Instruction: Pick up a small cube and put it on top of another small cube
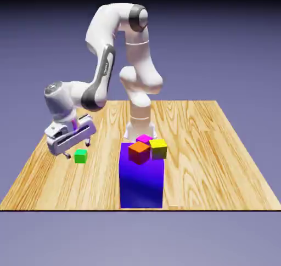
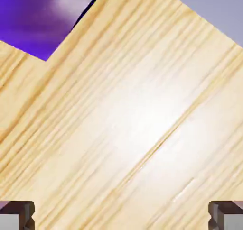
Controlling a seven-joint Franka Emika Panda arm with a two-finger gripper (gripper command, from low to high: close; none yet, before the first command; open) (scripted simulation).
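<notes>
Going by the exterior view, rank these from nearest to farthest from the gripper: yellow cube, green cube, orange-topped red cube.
1. Green cube, on the table beside the gripper.
2. Orange-topped red cube, on the blue block's left.
3. Yellow cube, on its right.

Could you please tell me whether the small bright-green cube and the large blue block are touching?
Apart: the exterior view shows bare wooden table between the bright-green cube and the blue block.

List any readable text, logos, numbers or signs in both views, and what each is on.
No text can be read for certain.
White robot arm: small marking on the dark strip of its forearm, too small to read.
None seen on the cubes, large blue block or wooden table.
</notes>
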